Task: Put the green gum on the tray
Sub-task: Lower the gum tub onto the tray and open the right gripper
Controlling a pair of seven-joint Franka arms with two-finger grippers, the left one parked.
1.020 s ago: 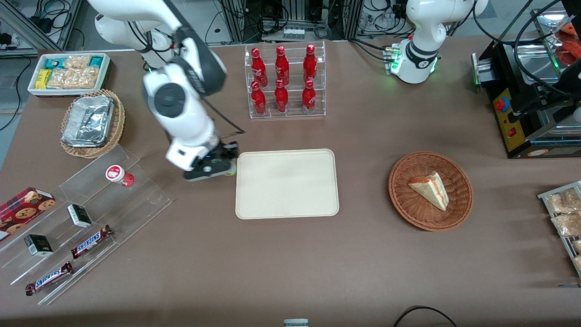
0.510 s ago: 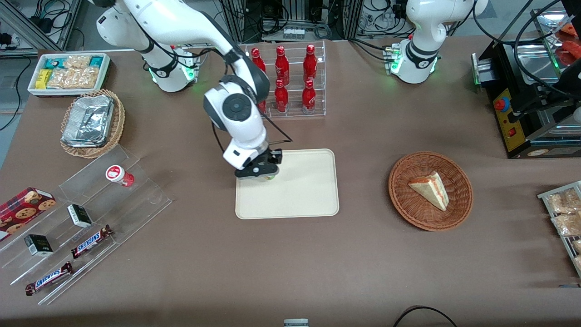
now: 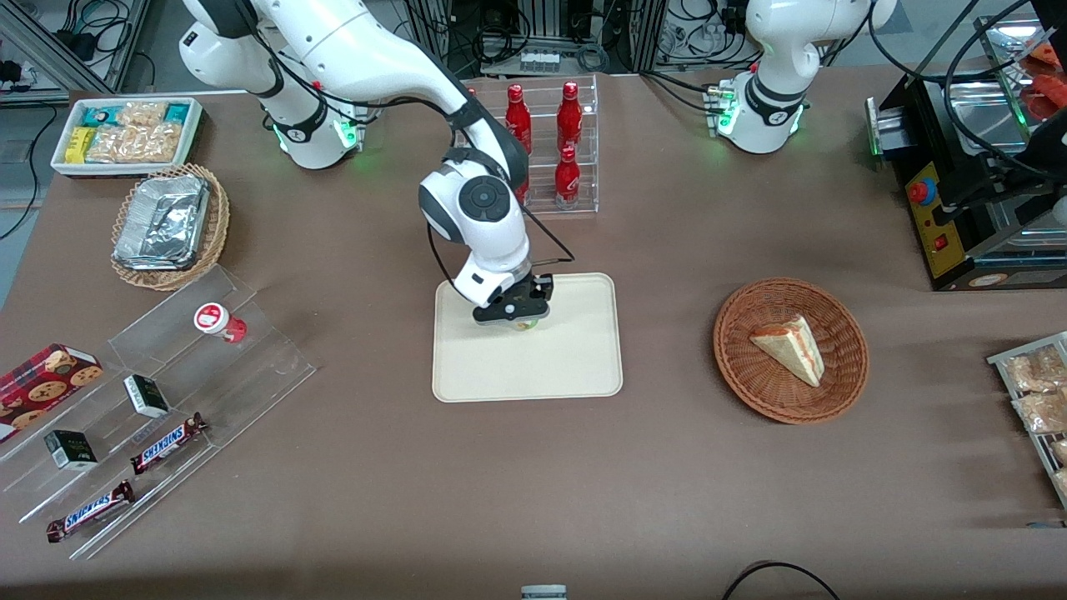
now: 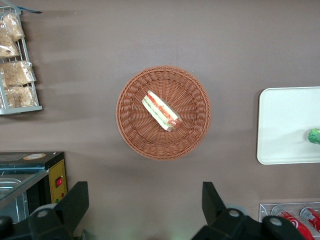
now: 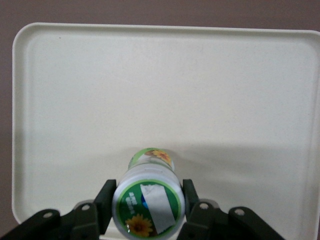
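Observation:
My right gripper (image 3: 523,322) hangs over the cream tray (image 3: 575,367), above the part of it farther from the front camera. It is shut on the green gum (image 5: 148,200), a small green bottle whose white lid with a green sunflower label faces the wrist camera. The black fingers (image 5: 105,202) press on both sides of the lid. In the front view only a sliver of the green gum (image 3: 525,324) shows under the hand. The left wrist view catches the green gum (image 4: 314,136) over the tray (image 4: 280,125). The tray (image 5: 75,90) holds nothing else.
An acrylic rack of red bottles (image 3: 567,179) stands just past the tray, close to my arm. A wicker basket with a sandwich wedge (image 3: 790,348) lies toward the parked arm's end. A clear stepped stand with a red gum bottle (image 3: 218,322) and snack bars sits toward the working arm's end.
My gripper has carried the green gum sideways from beside the tray's edge to over the tray, moving toward the parked arm's end. Its grip has stayed shut.

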